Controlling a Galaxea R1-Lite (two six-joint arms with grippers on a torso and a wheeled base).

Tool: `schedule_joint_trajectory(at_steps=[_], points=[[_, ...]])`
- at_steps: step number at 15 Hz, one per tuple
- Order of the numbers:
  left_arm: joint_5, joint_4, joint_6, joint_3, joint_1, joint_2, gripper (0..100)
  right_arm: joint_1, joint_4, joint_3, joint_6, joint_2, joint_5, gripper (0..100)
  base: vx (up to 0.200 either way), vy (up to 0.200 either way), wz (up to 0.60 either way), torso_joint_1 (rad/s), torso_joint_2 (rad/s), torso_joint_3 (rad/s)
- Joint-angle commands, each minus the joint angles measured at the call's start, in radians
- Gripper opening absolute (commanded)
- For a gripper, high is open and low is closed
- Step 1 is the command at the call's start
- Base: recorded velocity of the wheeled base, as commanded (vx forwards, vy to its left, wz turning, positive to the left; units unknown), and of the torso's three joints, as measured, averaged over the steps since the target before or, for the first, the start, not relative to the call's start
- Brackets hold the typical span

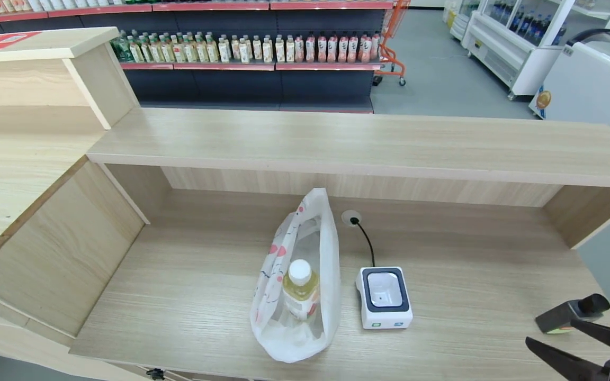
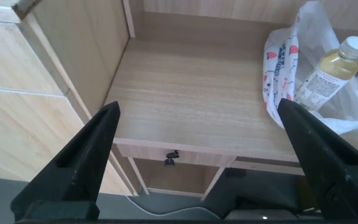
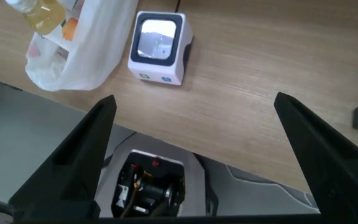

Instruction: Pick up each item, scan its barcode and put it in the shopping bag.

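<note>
At the far left my left gripper (image 2: 197, 107) hangs off the near-left corner of the worktop (image 1: 188, 296). Its two dark fingers (image 2: 104, 134) are spread wide apart and hold nothing. The pale wood beneath them carries no item, and a wooden side wall closes that end.

Near the middle of the worktop stands the shopping bag (image 1: 326, 248), thin white plastic with small red and dark prints, its mouth gaping upward. Inside it stands a bottle (image 1: 301, 288) with a white cap and yellowish drink, roughly upright and leaning a little. I judge that this item is already done.

Just beside the bag, on its right, sits the scanner (image 1: 384, 296), a small white box with a dark-framed window facing up. A black cable (image 1: 367, 244) runs from its back to a round hole in the worktop behind it.

Farther right, close to the worktop's right end and well apart from the scanner, lies a small dark item (image 1: 570, 316) with a rounded end and a green and yellow strip along its lower edge. I cannot tell what it is.

Near it, at the front right edge of the worktop, is my right gripper (image 3: 194, 101), fingers wide open and empty.

I judge that the step in hand is picking up this dark item. The next move calls for the right fingers to straddle it and close. Then its barcode must face the scanner window before it goes into the bag's open mouth.
</note>
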Motion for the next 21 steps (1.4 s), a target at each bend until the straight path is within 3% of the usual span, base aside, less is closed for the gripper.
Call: schedule_joint_trajectory(at_steps=[1, 8, 10, 15, 21], points=[[0.0, 0.001, 0.003, 0.0, 0.001, 0.0, 100, 0.0, 0.005, 0.005, 0.001, -0.019, 0.001, 100, -0.2, 0.0, 0.0, 0.032, 0.02, -0.002], [-0.001, 0.001, 0.012, 0.0, 0.001, 0.0, 100, -0.003, 0.01, 0.003, -0.001, -0.011, -0.001, 100, -0.171, 0.0, 0.0, -0.003, 0.0, 0.003], [-0.001, 0.001, 0.035, 0.0, 0.001, -0.001, 100, -0.049, 0.017, 0.005, -0.026, -0.005, -0.003, 100, 0.0, -0.1, 0.0, -0.009, 0.0, 0.001], [-0.001, 0.001, 0.035, 0.0, 0.001, 0.0, 100, -0.322, 0.091, 0.0, -0.199, 0.045, -0.003, 100, 0.0, -0.2, 0.0, 0.008, 0.0, 0.001], [-0.001, 0.001, 0.034, 0.0, 0.001, 0.0, 100, -0.349, 0.089, -0.013, -0.276, 0.11, -0.003, 100, 0.0, -0.2, 0.0, 0.004, 0.0, 0.001]])
